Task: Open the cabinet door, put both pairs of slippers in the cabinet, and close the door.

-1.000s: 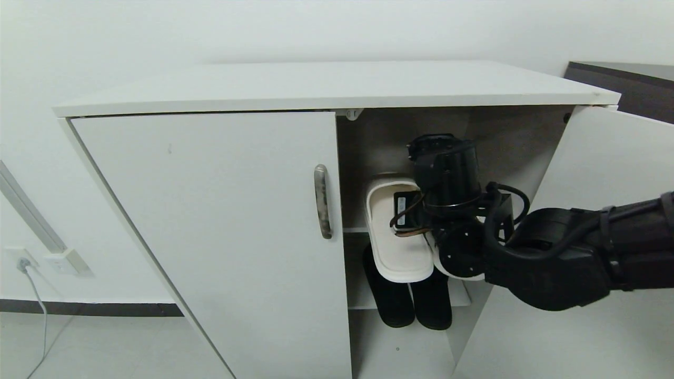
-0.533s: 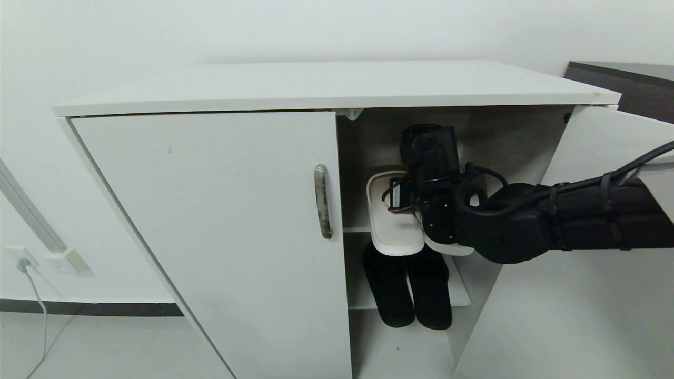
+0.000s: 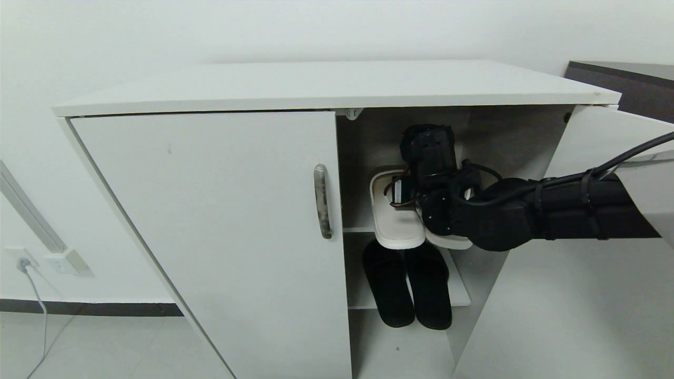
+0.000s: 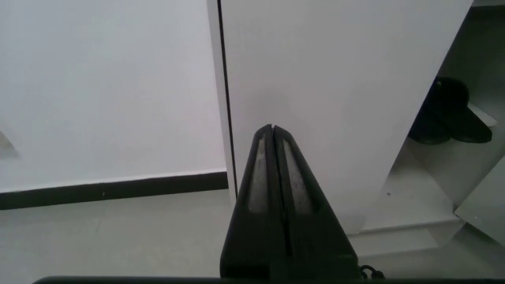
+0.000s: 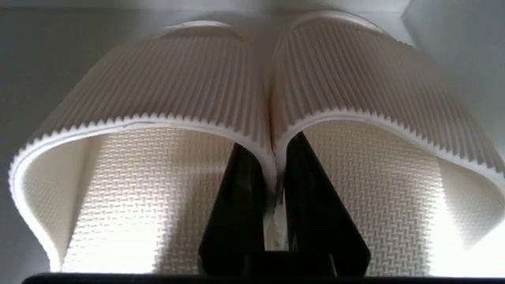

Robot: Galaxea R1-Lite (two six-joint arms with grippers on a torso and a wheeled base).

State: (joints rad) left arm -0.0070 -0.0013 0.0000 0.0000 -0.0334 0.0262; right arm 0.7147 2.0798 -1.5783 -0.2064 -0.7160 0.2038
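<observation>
The white cabinet [image 3: 326,87] has its right door [image 3: 605,158] swung open and its left door [image 3: 210,221] closed. A pair of black slippers [image 3: 408,284] lies on the lower shelf, also seen as black slippers [image 4: 450,118]. My right gripper [image 3: 421,173] reaches into the upper compartment, shut on the inner edges of the white slippers [image 3: 397,223], whose heels stick out past the upper shelf's front. In the right wrist view the gripper [image 5: 272,189] pinches the touching walls of the white slippers [image 5: 181,102]. My left gripper [image 4: 272,138] is shut, empty, low outside the cabinet facing the closed door.
A metal handle [image 3: 322,200] sits on the closed left door. A wall socket with a cable [image 3: 21,263] is low on the left wall. A dark desk edge [image 3: 621,79] shows behind the cabinet at right. Grey floor [image 4: 118,237] lies below.
My right arm has pushed deeper into the cabinet, carrying the white slippers further in at the upper shelf level. The black slippers below are more exposed now.
</observation>
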